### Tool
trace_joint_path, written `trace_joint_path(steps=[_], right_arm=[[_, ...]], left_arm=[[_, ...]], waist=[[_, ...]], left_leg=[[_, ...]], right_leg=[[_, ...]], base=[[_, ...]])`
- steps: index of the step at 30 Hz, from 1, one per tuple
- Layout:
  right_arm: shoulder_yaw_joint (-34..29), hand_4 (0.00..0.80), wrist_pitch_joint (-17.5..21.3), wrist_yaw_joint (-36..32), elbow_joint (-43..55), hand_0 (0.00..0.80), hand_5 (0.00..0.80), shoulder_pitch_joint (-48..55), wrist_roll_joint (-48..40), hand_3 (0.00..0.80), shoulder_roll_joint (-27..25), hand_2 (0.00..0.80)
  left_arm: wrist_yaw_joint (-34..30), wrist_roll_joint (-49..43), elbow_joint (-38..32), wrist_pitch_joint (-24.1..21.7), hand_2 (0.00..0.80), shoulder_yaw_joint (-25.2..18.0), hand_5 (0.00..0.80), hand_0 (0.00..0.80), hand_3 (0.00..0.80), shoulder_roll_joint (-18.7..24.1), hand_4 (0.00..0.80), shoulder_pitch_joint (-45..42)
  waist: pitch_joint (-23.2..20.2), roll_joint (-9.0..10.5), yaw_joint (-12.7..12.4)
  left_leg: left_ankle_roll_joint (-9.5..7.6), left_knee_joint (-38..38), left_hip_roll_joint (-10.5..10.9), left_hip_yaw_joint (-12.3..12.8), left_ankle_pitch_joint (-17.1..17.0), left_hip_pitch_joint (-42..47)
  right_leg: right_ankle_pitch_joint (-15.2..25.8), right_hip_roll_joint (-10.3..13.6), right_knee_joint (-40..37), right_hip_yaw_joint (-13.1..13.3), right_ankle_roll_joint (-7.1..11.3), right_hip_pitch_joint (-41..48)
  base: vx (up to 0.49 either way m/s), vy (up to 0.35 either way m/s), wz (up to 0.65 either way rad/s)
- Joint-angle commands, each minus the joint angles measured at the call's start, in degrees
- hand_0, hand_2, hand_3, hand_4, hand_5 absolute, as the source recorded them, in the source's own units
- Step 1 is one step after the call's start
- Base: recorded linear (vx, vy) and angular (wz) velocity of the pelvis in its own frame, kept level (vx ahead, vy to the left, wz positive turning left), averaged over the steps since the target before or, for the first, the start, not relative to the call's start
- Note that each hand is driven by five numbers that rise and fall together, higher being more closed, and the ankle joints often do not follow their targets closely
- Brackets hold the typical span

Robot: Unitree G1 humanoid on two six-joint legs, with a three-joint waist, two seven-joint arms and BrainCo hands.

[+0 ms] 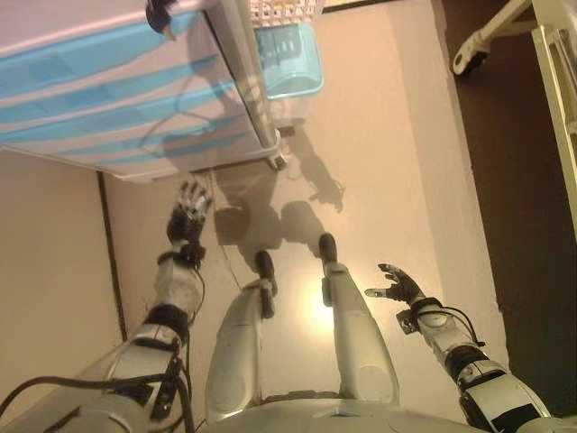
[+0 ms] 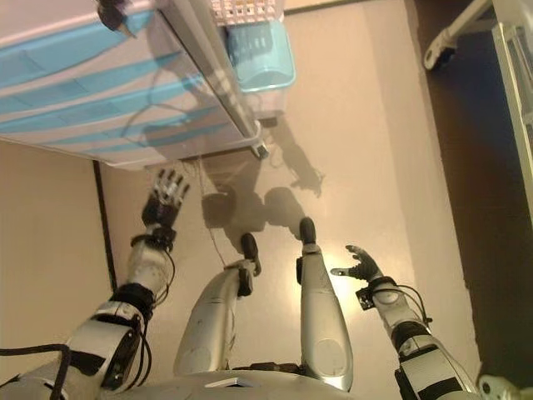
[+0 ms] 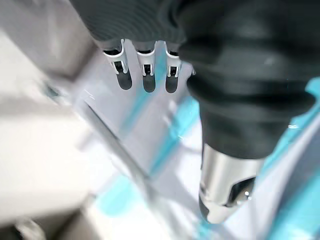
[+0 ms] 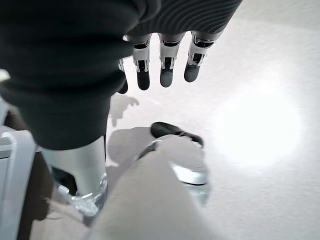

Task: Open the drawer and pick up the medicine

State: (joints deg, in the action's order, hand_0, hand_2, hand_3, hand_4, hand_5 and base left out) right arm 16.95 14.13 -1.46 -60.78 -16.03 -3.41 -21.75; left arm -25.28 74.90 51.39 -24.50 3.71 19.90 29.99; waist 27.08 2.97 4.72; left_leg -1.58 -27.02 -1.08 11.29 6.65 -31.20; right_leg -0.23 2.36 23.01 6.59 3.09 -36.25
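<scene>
A white drawer unit (image 1: 108, 86) with light blue drawer fronts fills the upper left of the eye views; its drawers look closed. No medicine shows in any view. My left hand (image 1: 187, 215) is raised just below the unit's lower edge, fingers straight and spread, holding nothing; the left wrist view shows its fingers (image 3: 145, 75) pointing at the blue-striped front (image 3: 170, 135). My right hand (image 1: 395, 286) hangs low on the right over the floor, fingers relaxed and empty, as the right wrist view's fingers (image 4: 166, 70) also show.
A light blue bin (image 1: 290, 59) with a white basket (image 1: 284, 9) above it stands beside the drawer unit at the top. A white frame with a castor wheel (image 1: 471, 56) sits at the upper right. A dark strip (image 1: 112, 257) runs along the beige floor on the left.
</scene>
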Motion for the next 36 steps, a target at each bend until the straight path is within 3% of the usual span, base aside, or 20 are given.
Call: trace_joint_path(steps=[1,8,14,36], right_arm=[[3.0,0.0,2.0,0.9,2.6,0.0,0.0,3.1,-1.9,0.0,-1.0,0.0],[4.9,0.0,3.6,1.1,3.2,0.0,0.0,4.2,-2.4,0.0,-0.4,0.0],[6.2,0.0,4.6,1.5,3.7,0.0,0.0,4.7,-3.4,0.0,0.2,0.0],[7.1,0.0,4.5,1.3,5.4,0.0,0.0,6.0,-3.9,0.0,0.8,0.0]], left_arm=[[-5.5,7.3,-2.6,-2.8,0.0,-3.1,0.0,0.0,0.0,3.8,0.0,-0.5],[-10.2,18.7,-3.7,-1.6,0.0,-5.5,0.0,0.0,0.0,9.3,0.0,8.1],[-14.3,26.1,-3.9,-1.2,0.0,-5.9,0.0,0.0,0.0,11.7,0.0,12.7],[-18.6,31.7,-5.6,0.0,0.0,-7.6,0.0,0.0,0.0,18.1,0.0,17.3]], waist=[[-2.2,1.88,0.6],[-1.0,4.32,1.3],[0.0,5.3,0.9],[2.2,5.68,-0.6]], left_leg=[[-1.32,-7.2,2.2,0.0,6.6,-4.2],[-1.21,-10.2,1.3,-0.2,9.1,-5.6],[-1.16,-11.2,1.6,-0.8,10.3,-5.7],[-1.68,-10.9,2.4,-2.4,10.9,-4.0]], right_leg=[[2.8,0.3,-5.0,-4.7,0.2,0.7],[3.4,-0.2,-5.7,-4.5,0.25,0.6],[3.4,-0.2,-5.8,-5.3,0.26,1.5],[2.8,0.2,-4.9,-6.7,0.5,3.5]], base=[[-0.013,-0.005,-0.12],[0.01,-0.026,-0.11],[0.033,-0.06,0.02],[0.016,-0.02,0.04]])
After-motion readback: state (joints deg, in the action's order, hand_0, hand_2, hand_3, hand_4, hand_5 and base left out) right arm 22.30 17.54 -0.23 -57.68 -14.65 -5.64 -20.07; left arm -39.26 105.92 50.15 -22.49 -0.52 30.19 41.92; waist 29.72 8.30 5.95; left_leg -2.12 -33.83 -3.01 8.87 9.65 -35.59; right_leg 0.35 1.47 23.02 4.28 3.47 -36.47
